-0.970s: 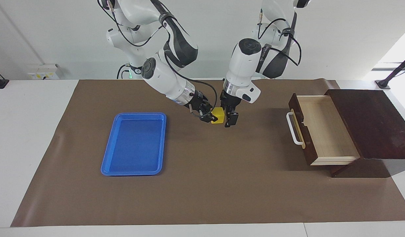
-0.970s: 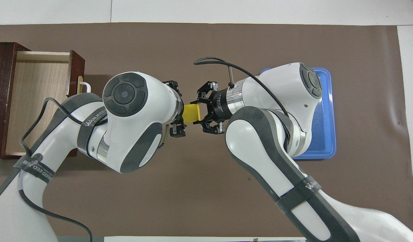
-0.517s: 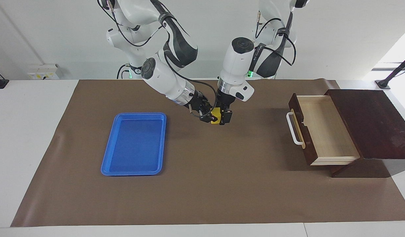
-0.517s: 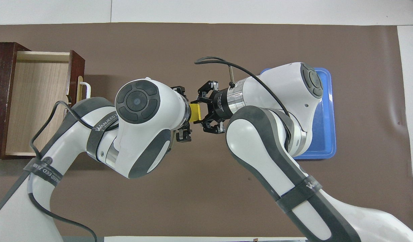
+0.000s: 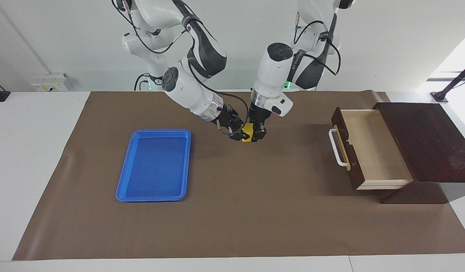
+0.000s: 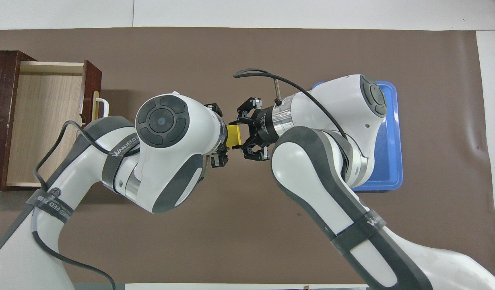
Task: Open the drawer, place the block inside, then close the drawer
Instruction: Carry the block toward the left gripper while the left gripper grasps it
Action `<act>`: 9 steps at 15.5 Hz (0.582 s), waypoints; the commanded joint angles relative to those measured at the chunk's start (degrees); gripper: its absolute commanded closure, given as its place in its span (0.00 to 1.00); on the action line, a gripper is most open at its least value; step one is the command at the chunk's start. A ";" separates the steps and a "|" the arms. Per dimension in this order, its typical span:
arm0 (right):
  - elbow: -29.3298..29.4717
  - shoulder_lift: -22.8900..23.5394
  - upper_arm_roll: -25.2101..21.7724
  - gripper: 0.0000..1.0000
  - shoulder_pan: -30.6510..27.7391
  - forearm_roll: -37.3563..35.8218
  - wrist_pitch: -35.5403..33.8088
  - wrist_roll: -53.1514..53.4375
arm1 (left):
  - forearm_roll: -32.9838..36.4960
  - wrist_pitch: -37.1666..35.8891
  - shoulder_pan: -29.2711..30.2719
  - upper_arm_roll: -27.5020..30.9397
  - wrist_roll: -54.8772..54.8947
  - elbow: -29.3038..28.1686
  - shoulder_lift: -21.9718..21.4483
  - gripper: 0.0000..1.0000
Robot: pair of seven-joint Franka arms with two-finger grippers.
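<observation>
The small yellow block hangs well above the brown mat, between the blue tray and the drawer. My right gripper is shut on it from the tray's side. My left gripper comes down from above and is shut on the same block. The drawer stands pulled out of its dark wooden box at the left arm's end of the table. Its pale wood inside holds nothing, and its white handle points toward the mat's middle.
A blue tray with nothing in it lies on the mat toward the right arm's end. The dark wooden box sits at the mat's edge. The brown mat covers most of the white table.
My left gripper moved in over the block from the drawer's side and closed on it. The right gripper kept its hold and stayed in place.
</observation>
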 commanded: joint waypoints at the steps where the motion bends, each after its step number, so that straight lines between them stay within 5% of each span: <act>1: 0.63 -0.19 0.01 0.74 -1.10 1.90 0.14 1.23 | -0.88 0.11 -0.31 0.53 -0.51 -1.77 -1.63 1.00; 2: 0.63 -0.37 -0.07 0.01 -1.10 1.81 0.14 1.59 | -0.88 0.11 -0.23 0.53 -0.43 -1.68 -1.54 1.00; 9: 1.68 -0.63 -0.51 0.00 -2.07 1.46 -1.79 1.77 | -0.61 -9.71 4.58 1.15 2.73 4.80 -1.63 1.00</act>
